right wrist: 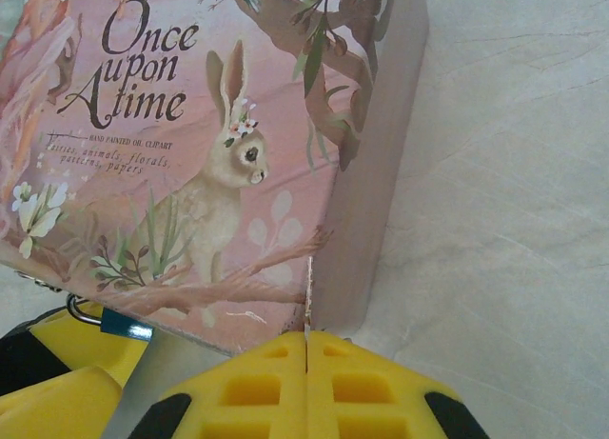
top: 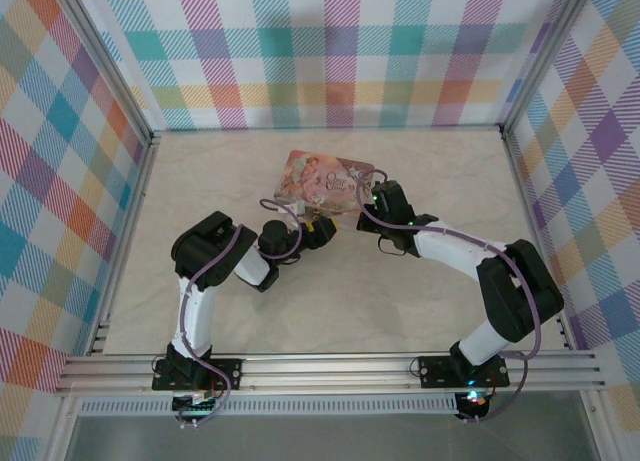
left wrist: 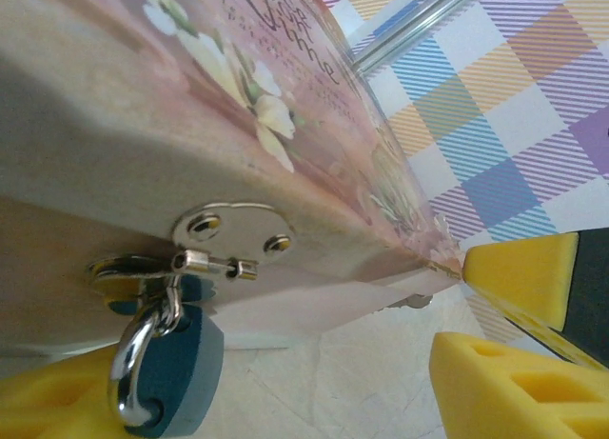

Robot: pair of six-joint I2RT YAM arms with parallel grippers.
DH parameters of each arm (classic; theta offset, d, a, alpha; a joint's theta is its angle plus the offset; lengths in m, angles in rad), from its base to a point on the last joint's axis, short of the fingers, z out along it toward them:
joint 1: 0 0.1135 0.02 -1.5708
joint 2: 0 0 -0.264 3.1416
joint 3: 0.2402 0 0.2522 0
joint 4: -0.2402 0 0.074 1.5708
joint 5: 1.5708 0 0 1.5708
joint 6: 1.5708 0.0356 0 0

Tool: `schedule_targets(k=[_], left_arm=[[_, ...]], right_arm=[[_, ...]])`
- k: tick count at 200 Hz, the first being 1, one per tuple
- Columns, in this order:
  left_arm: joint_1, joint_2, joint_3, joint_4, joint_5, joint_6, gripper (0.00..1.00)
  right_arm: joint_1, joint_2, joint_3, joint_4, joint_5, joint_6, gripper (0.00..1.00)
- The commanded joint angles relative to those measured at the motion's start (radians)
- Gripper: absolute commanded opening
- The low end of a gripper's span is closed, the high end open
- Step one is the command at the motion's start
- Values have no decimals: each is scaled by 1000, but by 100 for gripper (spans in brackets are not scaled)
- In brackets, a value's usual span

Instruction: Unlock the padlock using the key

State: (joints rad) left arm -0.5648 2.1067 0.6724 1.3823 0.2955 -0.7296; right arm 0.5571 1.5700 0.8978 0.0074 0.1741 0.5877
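Closest to the lens, the right gripper (right wrist: 306, 342) is seen with its yellow fingers pressed together on nothing. Their tips are set against the near corner of the pink tin (right wrist: 190, 153), which appears to be steadied that way on the table (right wrist: 514, 172). The padlock (left wrist: 176, 377) is found hanging from the metal clasp (left wrist: 233, 231) on the tin's front wall. Its shackle is threaded through the clasp's loop, and its blue body is tilted down toward the table. The left gripper (left wrist: 285, 410) is held with its fingers apart, one just beside the padlock's body and the other well off to the side; nothing is clasped.

Several risks can be judged from this. The padlock hangs loose, so it could be knocked aside, and its keyhole turned away, if the left fingers are closed off-centre. The tin is braced at one corner only, so it could be pivoted or slid by any tug on the padlock. A key this small could be dropped if it is offered to a lock that is not held firm.
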Motion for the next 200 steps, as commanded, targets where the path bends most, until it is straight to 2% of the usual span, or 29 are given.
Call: schedule_targets(k=[1, 28, 57, 176, 200], left_arm=[[16, 3, -17, 32, -1, 1, 70], [30, -1, -29, 29, 12, -4, 65], [49, -15, -49, -1, 11, -6, 63], [68, -51, -15, -162, 85, 39, 23], [74, -72, -16, -208, 96, 35, 25]], right_arm=[[10, 0, 24, 16, -9, -3, 0], [10, -2, 24, 14, -8, -6, 0], [10, -8, 21, 15, -8, -8, 0], [10, -21, 10, 20, -4, -8, 0], [10, -28, 2, 20, -1, -12, 0]])
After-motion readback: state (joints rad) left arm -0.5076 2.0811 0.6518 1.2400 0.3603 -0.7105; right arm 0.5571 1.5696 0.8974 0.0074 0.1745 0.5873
